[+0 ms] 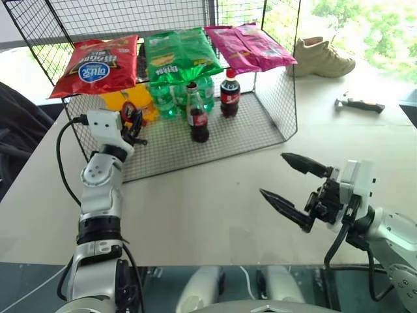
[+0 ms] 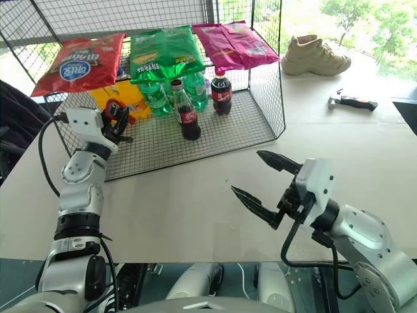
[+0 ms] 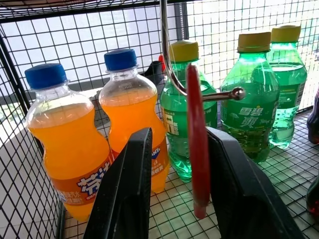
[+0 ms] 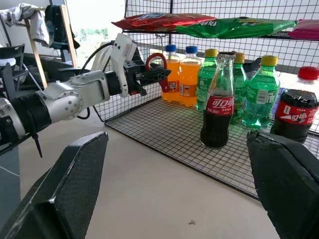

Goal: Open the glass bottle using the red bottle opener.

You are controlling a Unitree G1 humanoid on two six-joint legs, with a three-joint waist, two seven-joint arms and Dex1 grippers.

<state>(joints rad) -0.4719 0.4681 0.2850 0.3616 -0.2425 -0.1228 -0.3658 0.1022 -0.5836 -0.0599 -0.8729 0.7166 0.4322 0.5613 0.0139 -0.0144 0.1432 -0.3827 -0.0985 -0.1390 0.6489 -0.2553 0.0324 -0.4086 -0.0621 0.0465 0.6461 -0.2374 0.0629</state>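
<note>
1. The right pincer (image 2: 257, 175) hangs over the bare counter (image 2: 195, 215), fingers wide apart, empty.
2. The left pincer (image 1: 133, 124) is open around the red bottle opener (image 4: 158, 69), hanging from a hook.
3. The glass bottle (image 1: 197, 114) stands upright to its right, in the wire rack (image 1: 273, 98).

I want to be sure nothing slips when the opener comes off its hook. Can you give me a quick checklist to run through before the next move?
1. Left pincer closed around the red bottle opener: not ok; its fingers flank the handle, but are open.
2. Opener free of the hook: not ok; its ring hangs on it.
3. Glass bottle upright on the rack: ok.
4. Bottle cap on: ok; the top looks capped.
5. Right pincer open and apart from the bottle: ok.
6. Neighbours crowd the opener: not ok; orange bottles and green bottles stand just behind it.
</note>
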